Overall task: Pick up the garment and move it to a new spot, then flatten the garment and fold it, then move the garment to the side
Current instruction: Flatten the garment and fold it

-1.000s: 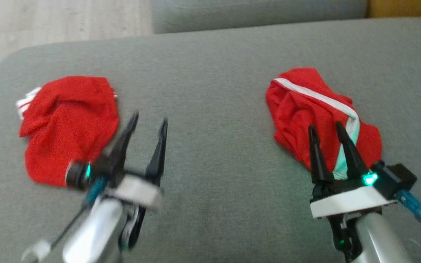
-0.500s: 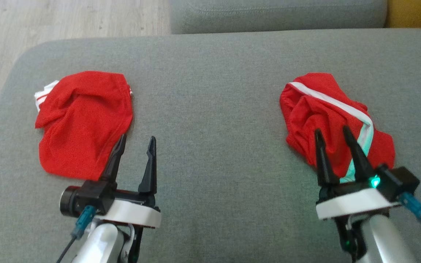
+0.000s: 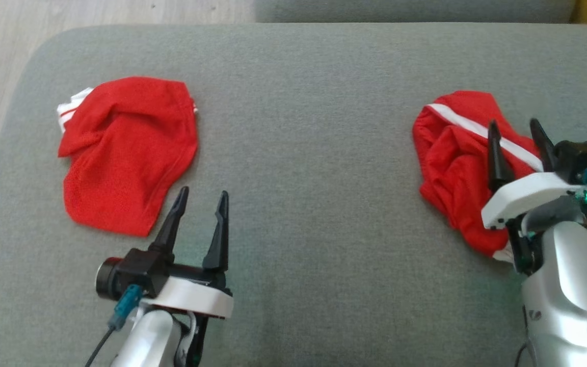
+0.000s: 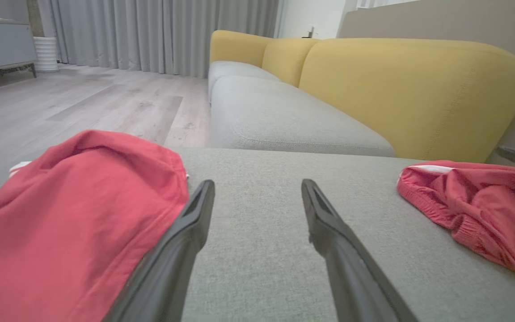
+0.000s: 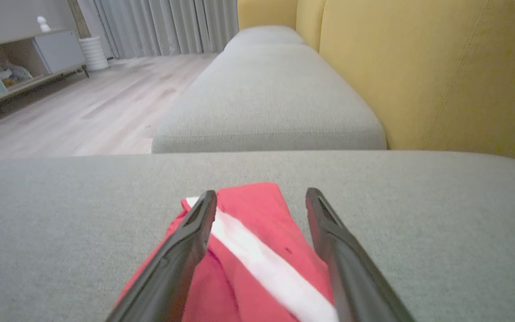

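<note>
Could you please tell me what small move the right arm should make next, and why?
Probably lower the right gripper onto the striped red garment and close. Its fingers are open, straddling the white stripe, apparently just above the cloth and gripping nothing. The left gripper is open too, beside the other red garment.

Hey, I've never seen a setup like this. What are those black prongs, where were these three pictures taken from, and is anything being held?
This is a two-armed robot working over a grey sofa cushion. The prongs are its fingers, two per gripper. The wide picture comes from a camera on its head, looking down; the other two come from wrist cameras looking along each arm's fingers. The left gripper is open beside a flatter red garment. The right gripper is open over a striped red garment. Neither holds anything.
</note>
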Robot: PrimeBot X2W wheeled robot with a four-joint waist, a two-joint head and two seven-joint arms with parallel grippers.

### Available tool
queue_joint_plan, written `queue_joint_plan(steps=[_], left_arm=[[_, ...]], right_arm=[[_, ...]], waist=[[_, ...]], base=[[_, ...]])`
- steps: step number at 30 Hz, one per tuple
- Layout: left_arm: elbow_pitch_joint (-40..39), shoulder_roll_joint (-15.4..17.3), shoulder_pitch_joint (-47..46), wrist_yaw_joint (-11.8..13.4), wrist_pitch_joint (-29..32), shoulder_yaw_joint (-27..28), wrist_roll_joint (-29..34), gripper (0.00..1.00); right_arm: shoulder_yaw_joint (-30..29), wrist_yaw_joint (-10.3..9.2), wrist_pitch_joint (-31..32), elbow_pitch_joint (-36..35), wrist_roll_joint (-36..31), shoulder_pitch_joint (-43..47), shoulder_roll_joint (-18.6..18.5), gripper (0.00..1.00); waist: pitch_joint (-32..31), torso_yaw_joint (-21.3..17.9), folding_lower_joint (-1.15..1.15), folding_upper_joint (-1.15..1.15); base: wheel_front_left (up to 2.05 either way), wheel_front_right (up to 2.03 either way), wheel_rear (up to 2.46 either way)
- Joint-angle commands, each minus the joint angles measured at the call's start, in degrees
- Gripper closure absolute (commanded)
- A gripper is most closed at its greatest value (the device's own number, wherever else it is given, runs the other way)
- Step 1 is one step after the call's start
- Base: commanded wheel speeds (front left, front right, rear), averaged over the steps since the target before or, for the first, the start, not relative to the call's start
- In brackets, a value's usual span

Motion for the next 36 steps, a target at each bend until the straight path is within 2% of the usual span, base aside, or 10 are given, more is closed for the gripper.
queue_joint_plan(steps=[1,10,11,12,16,23,26,29,32,36], left_arm=[[-1.0,-0.1,-2.4,-0.2,-0.3,2.9,0.5,0.0],[-0.1,-0.9,-2.1,-1.9,-0.3,4.4,2.2,0.0],[-0.1,-1.0,-2.2,-2.0,-0.3,4.6,2.3,0.0],[0.0,-1.1,-2.2,-2.1,-0.3,4.7,2.5,0.0],[0.0,-1.6,-2.1,-2.5,-0.3,5.3,3.0,0.0],[0.1,-2.3,-1.4,-3.2,-0.3,6.3,2.9,0.0],[0.1,-2.5,-0.7,-3.3,-0.3,6.8,2.6,0.0],[0.0,-2.7,0.5,-3.3,-0.3,7.4,2.4,0.0],[-0.3,-2.8,1.6,-3.3,-0.3,7.8,2.1,0.0],[-0.9,-2.9,2.9,-3.2,-0.3,8.4,2.0,0.0]], right_arm=[[0.3,-0.04,1.5,0.4,-0.5,-2.0,-0.1,0.0],[0.9,-0.04,3.2,7.1,1.0,-2.8,-0.1,0.0],[1.1,-0.04,3.5,7.9,1.6,-3.0,-0.1,0.13],[1.3,-0.04,3.6,8.5,1.9,-3.3,-0.1,1.0],[1.6,-0.04,3.7,10.0,1.1,-4.9,-0.1,1.0],[-0.6,-0.04,2.0,8.5,-2.2,-9.8,-1.2,1.0],[-1.2,-0.04,1.8,7.4,-3.5,-13.2,-3.3,1.0],[-1.4,-0.04,2.2,6.7,-5.3,-18.5,-7.2,1.0],[-0.2,-0.04,2.0,6.6,-7.6,-23.3,-10.9,1.0],[1.5,-0.04,0.4,6.0,-10.5,-29.1,-13.8,1.0]], waist=[[0.1,0.6,-0.01,0.0],[0.0,0.8,-0.01,0.0],[-0.1,0.7,-0.01,0.0],[-0.2,0.6,-0.01,0.0],[-0.6,0.4,-0.01,0.0],[-2.1,0.9,-0.01,0.0],[-3.3,1.2,-0.01,0.0],[-5.2,1.6,-0.01,0.0],[-6.5,1.9,-0.01,0.0],[-7.9,2.6,-0.01,0.0]], base=[[0.0,0.0,0.0],[0.0,0.0,0.0],[0.0,0.0,0.0],[0.0,0.0,0.0],[0.0,0.0,0.0],[0.0,0.0,0.0],[0.0,0.0,0.0],[0.0,0.0,0.0],[0.0,0.0,0.0],[0.0,0.0,0.0]])
